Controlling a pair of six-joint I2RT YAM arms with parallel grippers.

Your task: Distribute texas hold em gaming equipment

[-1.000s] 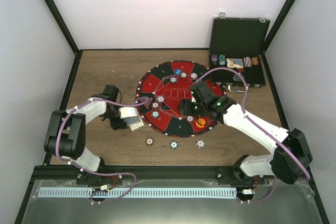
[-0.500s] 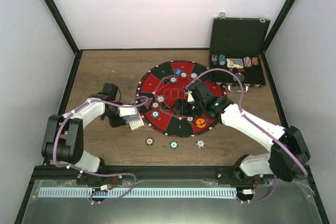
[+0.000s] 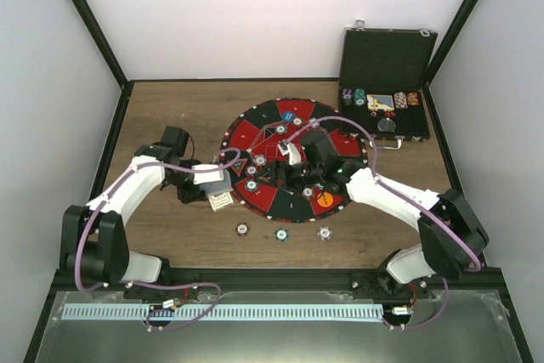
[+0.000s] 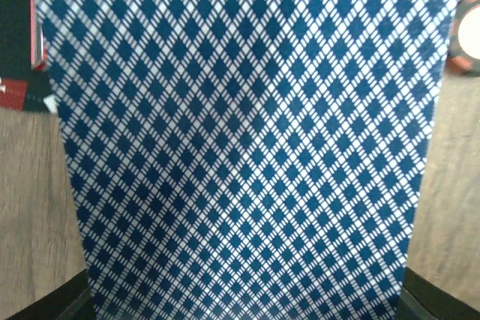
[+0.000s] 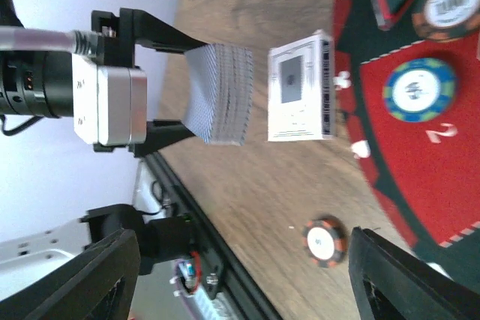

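Note:
My left gripper (image 3: pixel 211 183) is shut on a deck of blue-backed cards (image 3: pixel 216 179) at the mat's left edge. The deck's diamond-patterned back (image 4: pixel 247 140) fills the left wrist view. In the right wrist view the deck (image 5: pixel 225 94) is clamped between the left gripper's black fingers (image 5: pixel 161 31). A white card box (image 3: pixel 221 201) lies on the wood beside it and also shows in the right wrist view (image 5: pixel 300 88). My right gripper (image 3: pixel 286 167) hovers over the mat, open and empty. Three chips (image 3: pixel 280 234) lie in front of the mat. An orange button (image 3: pixel 325 198) and a blue button (image 3: pixel 291 115) sit on the mat.
The round red-and-black mat (image 3: pixel 255 129) holds several chips (image 3: pixel 252 184). The open black case (image 3: pixel 387 61) with chip stacks stands at the back right. A chip (image 5: pixel 324 241) lies on the wood near the front rail. Black frame posts bound the table sides.
My right gripper has swung left across the mat toward the left gripper. My left gripper has shifted slightly with the deck still held; the card box stays on the wood.

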